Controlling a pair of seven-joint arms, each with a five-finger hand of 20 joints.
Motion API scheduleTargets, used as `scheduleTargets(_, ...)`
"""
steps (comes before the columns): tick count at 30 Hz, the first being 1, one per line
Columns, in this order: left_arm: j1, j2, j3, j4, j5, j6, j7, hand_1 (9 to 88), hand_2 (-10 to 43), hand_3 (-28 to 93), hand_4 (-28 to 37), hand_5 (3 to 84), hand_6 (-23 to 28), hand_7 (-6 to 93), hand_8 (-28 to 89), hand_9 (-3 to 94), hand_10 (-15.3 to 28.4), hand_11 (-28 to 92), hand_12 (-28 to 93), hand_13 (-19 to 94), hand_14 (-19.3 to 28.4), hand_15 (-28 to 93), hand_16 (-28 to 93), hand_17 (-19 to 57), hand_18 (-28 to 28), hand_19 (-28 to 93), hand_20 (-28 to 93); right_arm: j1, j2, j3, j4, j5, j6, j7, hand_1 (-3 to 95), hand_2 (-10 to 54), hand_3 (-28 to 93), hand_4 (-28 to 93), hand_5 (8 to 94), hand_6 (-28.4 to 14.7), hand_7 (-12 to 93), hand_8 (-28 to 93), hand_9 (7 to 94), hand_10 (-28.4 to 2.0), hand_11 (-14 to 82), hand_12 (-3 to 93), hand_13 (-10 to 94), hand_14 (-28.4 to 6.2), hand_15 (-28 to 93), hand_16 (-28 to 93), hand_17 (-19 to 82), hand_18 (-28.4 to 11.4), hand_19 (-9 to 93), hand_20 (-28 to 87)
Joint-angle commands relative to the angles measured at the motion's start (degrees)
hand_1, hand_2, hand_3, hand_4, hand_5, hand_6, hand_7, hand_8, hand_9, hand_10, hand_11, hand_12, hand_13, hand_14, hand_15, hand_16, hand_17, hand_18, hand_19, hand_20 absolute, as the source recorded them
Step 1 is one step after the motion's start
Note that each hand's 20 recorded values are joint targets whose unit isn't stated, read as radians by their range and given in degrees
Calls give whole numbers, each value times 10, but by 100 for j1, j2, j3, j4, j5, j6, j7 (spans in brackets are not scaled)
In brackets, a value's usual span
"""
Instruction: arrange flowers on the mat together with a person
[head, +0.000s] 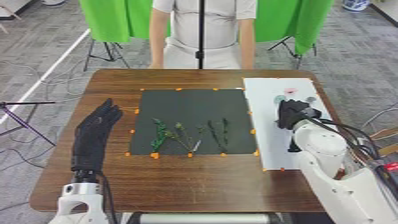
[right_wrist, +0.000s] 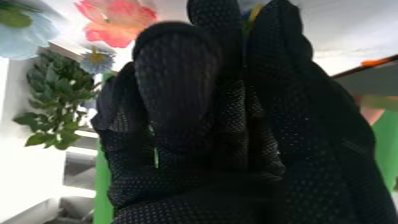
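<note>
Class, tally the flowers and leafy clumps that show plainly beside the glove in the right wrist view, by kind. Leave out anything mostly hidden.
Pink flower: 1
Large pale blue flower: 1
Small blue flower: 1
Leafy green clump: 1
Total: 4

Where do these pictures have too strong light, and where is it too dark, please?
In the right wrist view, the background near the green leaves is washed out almost to white, while the right hand is nearly black; in the head view, light looks fairly even over the table.
</note>
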Motion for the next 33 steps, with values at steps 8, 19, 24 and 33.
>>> scheduleTargets(8, 95, 69, -148, 35, -25, 145, 4, 294, -77, 643, -159, 425, 55, 55, -51, 390, 120, 127, 166, 350, 143, 99, 23, 107, 77, 26, 200, 192, 181, -59, -543, 122, 1140, -165, 641, -95, 573, -253, 850, 33, 174, 53, 937, -65, 171, 334, 937, -5, 528, 318, 512, -184, 887, 386)
scheduleTargets(19, 335, 197, -486, 70, -262, 851, 213, 218, 3, 660, -250, 433, 56, 55, -52, 397, 124, 129, 163, 354, 145, 99, 21, 109, 78, 27, 201, 2369, -790, -1657, -416, 711, 1075, -1101, 645, -95, 584, -256, 858, 30, 172, 60, 937, -64, 171, 336, 937, -2, 557, 339, 506, -186, 903, 401)
scheduleTargets(24, 294, 84, -460, 208, -390, 1064, 348, 206, 21, 671, -271, 436, 57, 57, -52, 400, 126, 131, 162, 356, 145, 100, 20, 115, 77, 29, 203, 2875, -1806, -2563, 456, 377, 898, -1695, 646, -95, 581, -254, 859, 31, 171, 63, 937, -63, 169, 338, 937, 1, 562, 349, 504, -187, 904, 407)
scheduleTargets(33, 189, 77, -289, 312, -447, 1049, 333, 196, 19, 682, -281, 436, 56, 60, -53, 403, 127, 136, 162, 359, 144, 102, 19, 117, 77, 29, 205, 2850, -2954, -3084, 1729, -567, 520, -2329, 649, -95, 572, -255, 858, 34, 174, 62, 937, -64, 168, 337, 937, -4, 565, 364, 500, -188, 907, 416)
